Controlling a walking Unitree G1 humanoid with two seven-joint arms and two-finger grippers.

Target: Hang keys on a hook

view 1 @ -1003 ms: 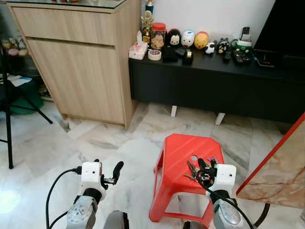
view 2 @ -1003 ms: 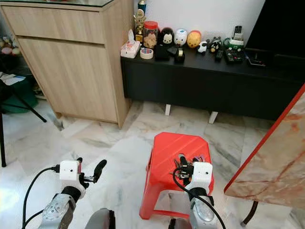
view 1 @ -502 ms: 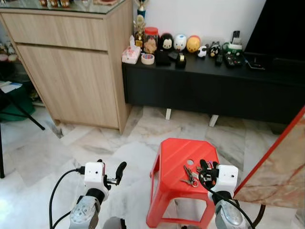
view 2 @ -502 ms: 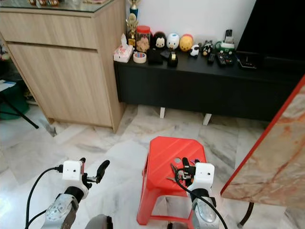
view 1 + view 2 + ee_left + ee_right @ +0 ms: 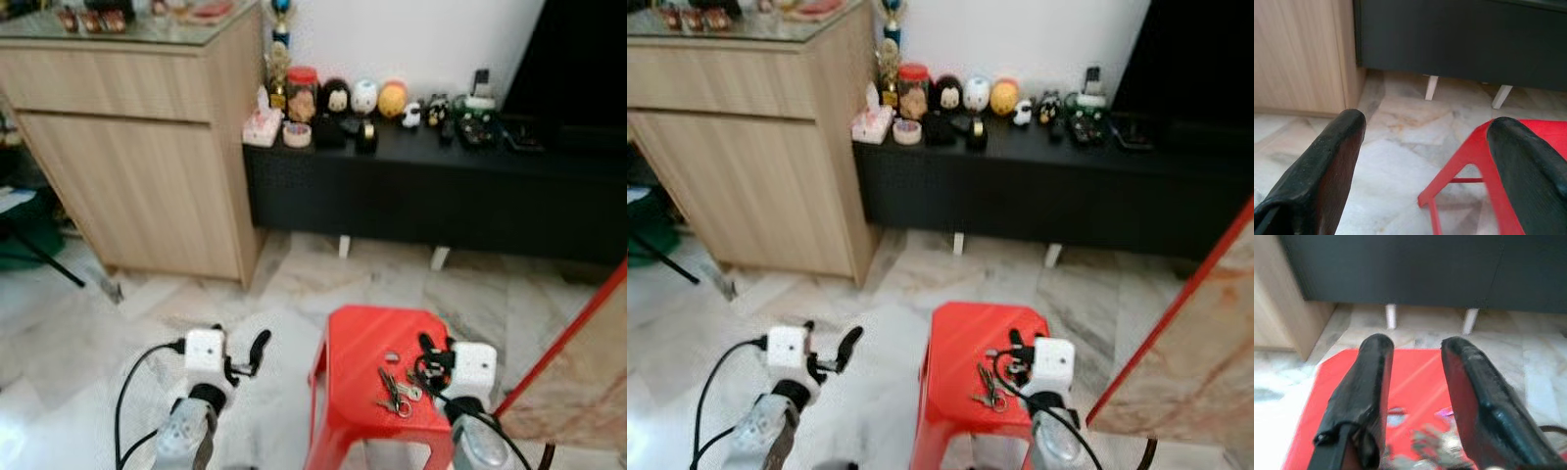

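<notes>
Right gripper is held low over the right side of one red stool, fingers parted with nothing between them; the right wrist view looks between the two black fingers down onto the stool top. One bunch of keys lies flat on the stool seat, just beside and left of the right gripper, not gripped (single keys too blurred to count). A small hole sits in the seat just beyond the keys.

Left gripper is raised over the marble floor to the left of the stool, well apart from the keys, fingers spread wide and empty; the left wrist view shows its two fingers framing the floor and a stool leg.

Beyond: one wooden cabinet and one black low console carrying a row of small figurines. One marble-patterned board with a red edge leans at the right.
</notes>
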